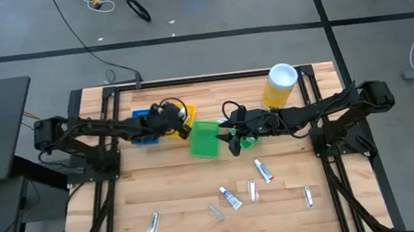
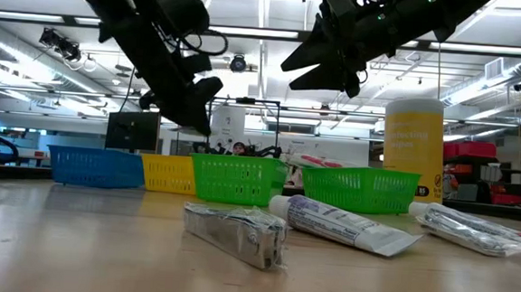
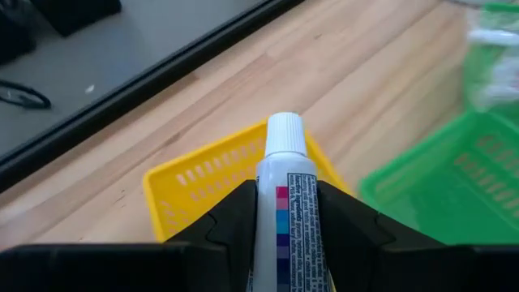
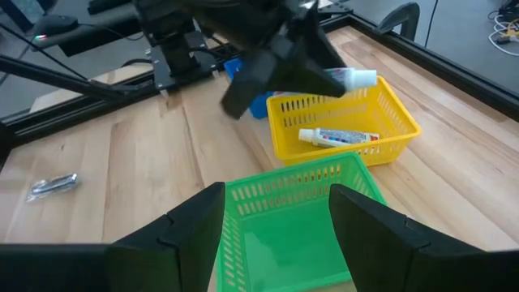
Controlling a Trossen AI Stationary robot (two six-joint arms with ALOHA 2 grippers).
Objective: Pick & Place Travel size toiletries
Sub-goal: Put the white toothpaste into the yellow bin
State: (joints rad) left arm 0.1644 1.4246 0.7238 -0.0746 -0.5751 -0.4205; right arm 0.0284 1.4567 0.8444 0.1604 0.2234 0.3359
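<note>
My left gripper [image 3: 285, 191] hovers above the yellow bin [image 3: 199, 188], shut on a white toothpaste tube [image 3: 289, 212] with blue and red marks. A second such tube [image 4: 336, 135] lies inside that yellow bin [image 4: 324, 154]. My right gripper [image 4: 276, 199] is open and empty above a green bin [image 4: 284, 183], near the table's middle. Several loose toiletries lie flat on the near part of the table, among them a toothpaste tube [image 1: 263, 170], another tube [image 1: 230, 198] and a silvery tube [image 1: 154, 223]. My left gripper pinches the white toothpaste tube by its body [image 3: 287, 231] between the two fingers [image 3: 235, 219], which lie along it. The capped end [image 3: 285, 134] sticks out past the fingertips. The tube is lifted clear above the yellow bin, slanting down toward it.
A blue bin [image 1: 144, 128], the yellow bin [image 1: 185, 123] and two green bins [image 1: 204, 139] [image 1: 249, 139] stand in a row across the table's middle. A tall yellow canister [image 1: 281, 85] with a white lid stands at the far right. Bare wood lies at the near left.
</note>
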